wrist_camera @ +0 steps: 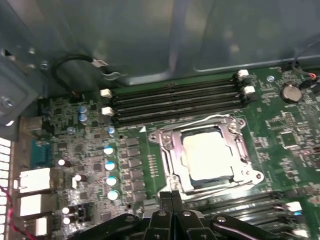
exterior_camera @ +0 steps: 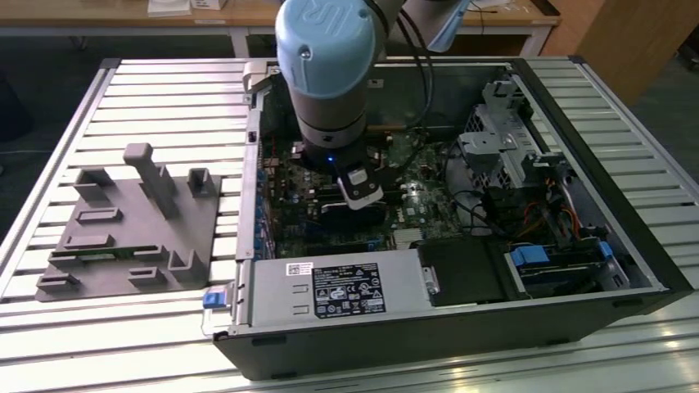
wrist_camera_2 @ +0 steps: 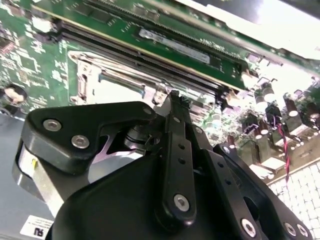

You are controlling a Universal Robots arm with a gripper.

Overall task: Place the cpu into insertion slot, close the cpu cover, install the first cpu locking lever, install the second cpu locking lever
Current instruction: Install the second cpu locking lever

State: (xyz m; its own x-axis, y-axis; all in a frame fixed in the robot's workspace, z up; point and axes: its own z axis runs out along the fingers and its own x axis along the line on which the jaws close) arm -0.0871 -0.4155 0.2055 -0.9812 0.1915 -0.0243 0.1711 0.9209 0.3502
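In the first wrist view the cpu (wrist_camera: 207, 155), a pale silver square, lies in the insertion slot (wrist_camera: 253, 175) on the green motherboard. The cpu cover (wrist_camera: 172, 152) lies flat around it as a silvery frame. A thin wire lever (wrist_camera: 216, 118) runs along the socket's far edge; I cannot tell if it is latched. My gripper (wrist_camera: 172, 196) is shut with nothing between its fingers, just short of the socket's near edge. The second wrist view shows my black gripper (wrist_camera_2: 174, 96) pointing at the socket's metal frame (wrist_camera_2: 100, 77). In the exterior view the gripper (exterior_camera: 361, 195) hangs inside the open computer case.
Long black memory slots (wrist_camera: 175, 102) run beside the socket, and a row of capacitors (wrist_camera: 110, 172) stands near it. A silver labelled power supply (exterior_camera: 344, 291) and a drive cage (exterior_camera: 502, 139) crowd the case. A grey fixture (exterior_camera: 131, 229) sits at the exterior view's left.
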